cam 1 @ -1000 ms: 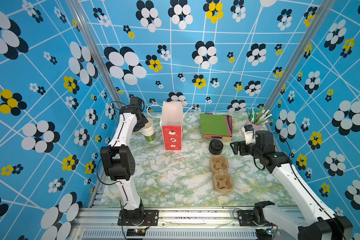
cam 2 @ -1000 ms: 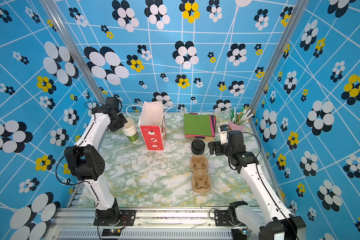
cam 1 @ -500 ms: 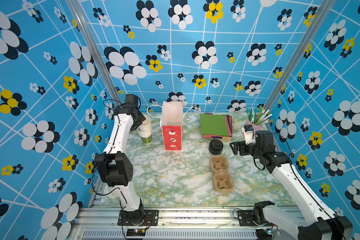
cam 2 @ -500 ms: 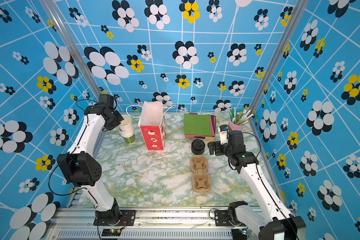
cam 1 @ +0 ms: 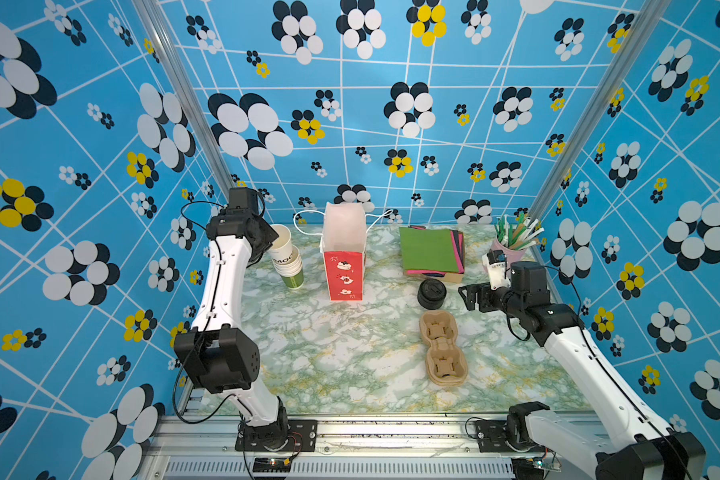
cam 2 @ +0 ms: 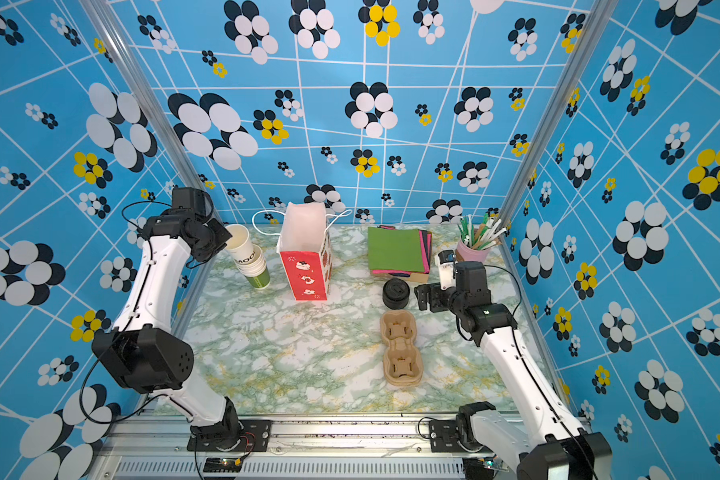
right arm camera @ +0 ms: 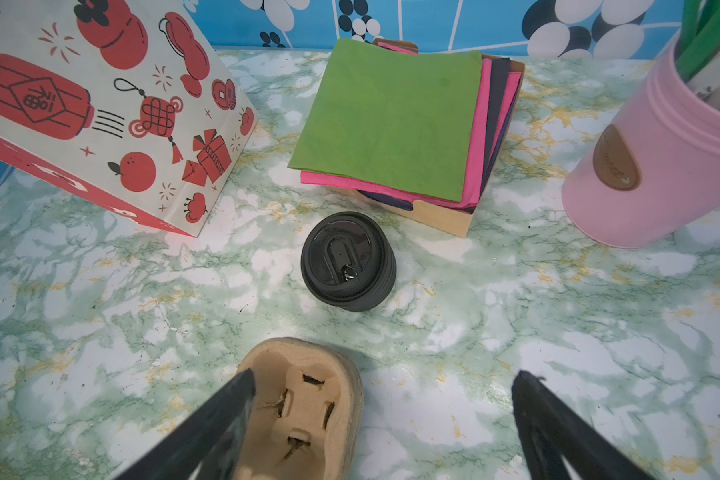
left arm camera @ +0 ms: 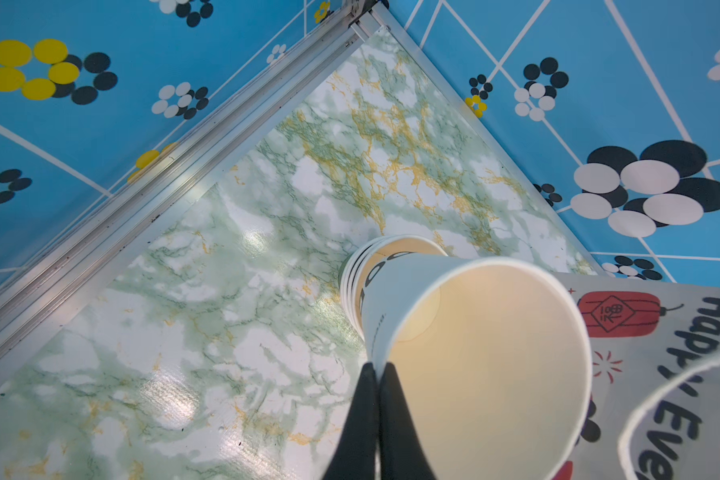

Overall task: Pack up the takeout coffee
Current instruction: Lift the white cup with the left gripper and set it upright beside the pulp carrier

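The view's edges cut off the pink holder (right arm camera: 682,174), paper bag (right arm camera: 113,124) and right gripper (right arm camera: 384,374).

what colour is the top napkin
The top napkin is green, clearest in the right wrist view.

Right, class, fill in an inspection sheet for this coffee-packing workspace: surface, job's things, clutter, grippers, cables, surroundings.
Surface: green-veined marble-look tabletop, no spills seen.
Job's things: lidless white paper cup with dark lettering, tilted by nested cup stack; black plastic lid stack; empty brown cardboard carrier; red-and-white paper bag.
Clutter: coloured paper napkins; pink pot of straws.
Grippers: left gripper shut on cup rim; right gripper open.
Cables: black loops along both arms.
Surroundings: blue flower-patterned walls.
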Tool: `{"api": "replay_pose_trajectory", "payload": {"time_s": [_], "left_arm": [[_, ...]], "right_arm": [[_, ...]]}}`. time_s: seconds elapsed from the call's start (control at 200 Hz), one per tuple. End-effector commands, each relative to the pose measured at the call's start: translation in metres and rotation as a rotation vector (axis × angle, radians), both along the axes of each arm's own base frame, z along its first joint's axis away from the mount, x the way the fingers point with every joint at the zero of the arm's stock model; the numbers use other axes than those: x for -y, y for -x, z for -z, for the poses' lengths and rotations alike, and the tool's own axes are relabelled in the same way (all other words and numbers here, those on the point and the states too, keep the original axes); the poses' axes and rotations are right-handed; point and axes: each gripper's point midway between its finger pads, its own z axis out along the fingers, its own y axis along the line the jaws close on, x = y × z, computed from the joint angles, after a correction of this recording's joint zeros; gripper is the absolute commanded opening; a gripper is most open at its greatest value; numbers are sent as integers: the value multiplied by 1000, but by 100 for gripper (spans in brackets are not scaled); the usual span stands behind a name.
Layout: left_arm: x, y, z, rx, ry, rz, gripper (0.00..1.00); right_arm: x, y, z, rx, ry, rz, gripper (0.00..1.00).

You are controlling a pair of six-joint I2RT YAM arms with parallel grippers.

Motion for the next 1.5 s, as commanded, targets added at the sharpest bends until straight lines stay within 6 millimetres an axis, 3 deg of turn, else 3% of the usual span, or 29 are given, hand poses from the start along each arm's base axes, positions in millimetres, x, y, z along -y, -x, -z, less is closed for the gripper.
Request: {"api": "replay_pose_trajectory", "payload": {"time_s": [0.0, 0.2, 0.385, 0.49, 0.595, 0.72, 0.959, 1.234, 1.494], "left_arm": [[-2, 17, -25, 57, 12, -16, 0], [1, 45, -62, 131, 15, -10, 0], [15, 86, -93, 208, 42, 6, 0], [28, 115, -103, 241, 62, 22, 0], [48, 141, -98, 241, 99, 45, 0], [74, 168, -72, 194, 160, 76, 0], [129, 200, 23, 3, 277, 123, 0], [196, 200, 99, -103, 296, 220, 0], [250, 193, 135, -132, 250, 363, 0]], "right_arm": [[-7, 0, -15, 24, -9, -33, 99], [-7, 1, -23, 42, -4, -41, 99], [-7, 1, -35, 78, -4, -44, 99], [-8, 2, -39, 89, -12, -51, 99], [-10, 1, -42, 93, -20, -56, 99], [-12, 2, -47, 107, -32, -65, 99], [-11, 8, -50, 113, -31, -70, 99], [-9, 16, -47, 111, -27, -71, 99], [-8, 23, -38, 99, -22, -71, 99]]}}
